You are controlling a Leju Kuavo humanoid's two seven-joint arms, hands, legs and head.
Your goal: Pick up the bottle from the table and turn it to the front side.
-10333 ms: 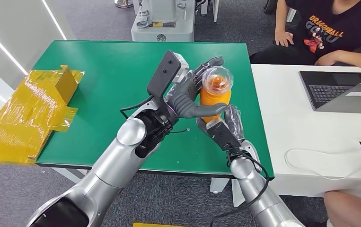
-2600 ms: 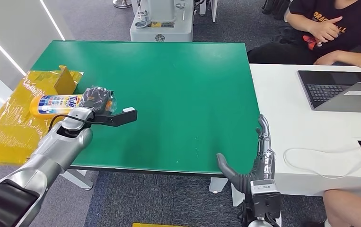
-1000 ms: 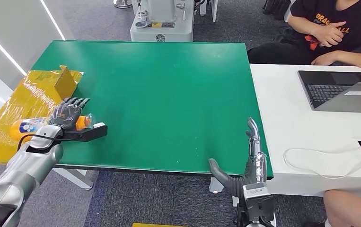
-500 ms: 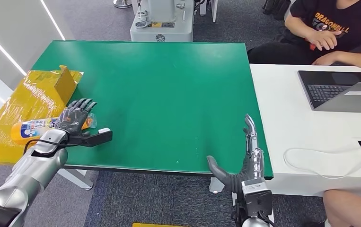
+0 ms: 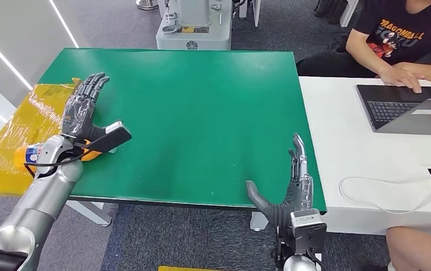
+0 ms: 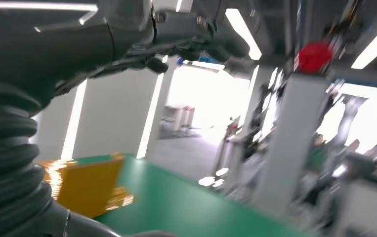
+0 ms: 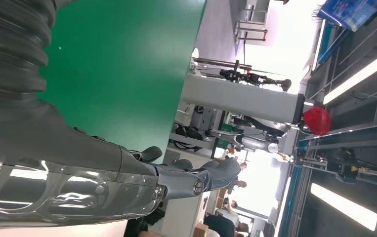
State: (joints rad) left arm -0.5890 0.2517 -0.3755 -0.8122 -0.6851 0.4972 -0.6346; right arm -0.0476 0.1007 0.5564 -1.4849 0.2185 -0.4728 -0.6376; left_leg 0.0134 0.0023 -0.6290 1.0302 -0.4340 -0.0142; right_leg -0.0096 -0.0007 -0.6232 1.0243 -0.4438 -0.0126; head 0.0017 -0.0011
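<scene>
The orange bottle [image 5: 30, 153] with a white and blue label lies on its side on the yellow wrapped box [image 5: 38, 113] at the green table's [image 5: 201, 113] left edge. My left wrist hides its middle. My left hand [image 5: 83, 104] is lifted above the bottle, fingers spread, holding nothing. The left wrist view is blurred and shows that hand's fingers [image 6: 196, 37] over the yellow box [image 6: 87, 187]. My right hand [image 5: 292, 189] stands open at the table's front right edge, far from the bottle. Its fingers [image 7: 196, 180] are extended over the green table [image 7: 127, 59].
A white desk [image 5: 343, 152] adjoins the table on the right, with a laptop [image 5: 405, 110] and a white cable [image 5: 371, 192]. A person [image 5: 405, 39] sits there with a hand on the keyboard. A grey machine base [image 5: 193, 28] stands behind the table.
My left hand has let go of the bottle on the yellow box and risen with fingers spread. The right hand has barely moved. The person's hand has moved onto the laptop.
</scene>
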